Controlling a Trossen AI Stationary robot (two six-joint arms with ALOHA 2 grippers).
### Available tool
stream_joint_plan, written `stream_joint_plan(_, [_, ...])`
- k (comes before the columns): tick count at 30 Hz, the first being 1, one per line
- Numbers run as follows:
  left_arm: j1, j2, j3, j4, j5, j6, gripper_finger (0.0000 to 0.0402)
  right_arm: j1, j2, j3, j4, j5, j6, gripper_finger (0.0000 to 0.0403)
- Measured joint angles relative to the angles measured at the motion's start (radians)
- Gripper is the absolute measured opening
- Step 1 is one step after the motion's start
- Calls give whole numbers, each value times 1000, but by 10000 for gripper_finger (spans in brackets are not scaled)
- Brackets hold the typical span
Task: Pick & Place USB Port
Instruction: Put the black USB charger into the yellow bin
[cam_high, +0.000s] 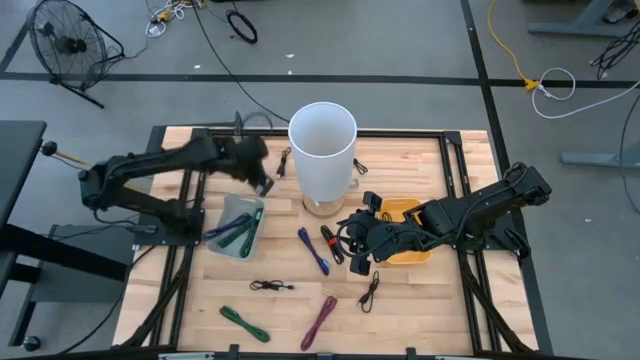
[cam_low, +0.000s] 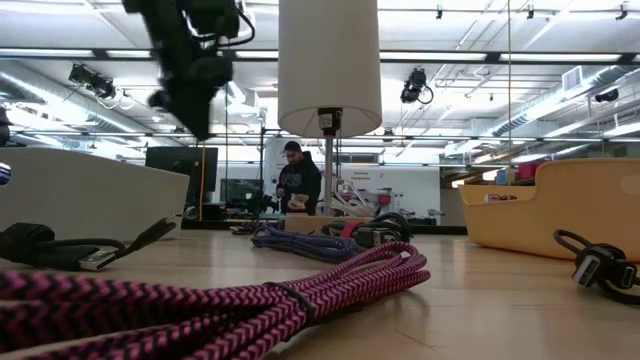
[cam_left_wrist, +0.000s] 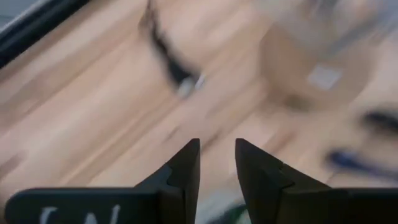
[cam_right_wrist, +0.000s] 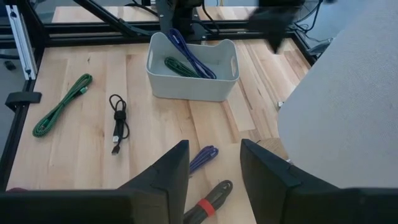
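Several coiled USB cables lie on the wooden table: a blue one (cam_high: 313, 250), a black one with a red band (cam_high: 331, 243), two black ones (cam_high: 270, 286) (cam_high: 370, 290), a green one (cam_high: 243, 322) and a magenta one (cam_high: 320, 322). A grey bin (cam_high: 222, 207) holds a blue cable (cam_right_wrist: 186, 50) and two green cables (cam_right_wrist: 177, 65). My left gripper (cam_high: 262, 183) (cam_left_wrist: 217, 149) hangs open and empty above the table, just beyond the bin's far right corner. My right gripper (cam_high: 352, 250) (cam_right_wrist: 214, 149) is open above the red-banded cable (cam_right_wrist: 208, 202) and the blue cable (cam_right_wrist: 202, 158).
A tall white lamp (cam_high: 322, 140) stands at the table's middle, toward the far side, between the arms. A yellow bin (cam_high: 405, 210) sits under my right arm. Two more black cables (cam_high: 284, 160) (cam_high: 360, 168) lie beside the lamp. A person (cam_low: 297, 178) stands far behind the table.
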Motion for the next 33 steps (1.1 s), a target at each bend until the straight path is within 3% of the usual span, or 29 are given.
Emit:
stream_joint_plan(3, [93,19,2,136,52,16,103,0,0,0,0,0,0,146])
stream_joint_plan(9, [212,126,2,191,52,-20,103,0,0,0,2,0,0,146])
stream_joint_plan(22, [217,420,2,348,74,-28,110,0,0,0,2,0,0,146])
stream_joint_plan(33, [217,488,1,411,54,-15,193,0,0,0,2,1,0,146])
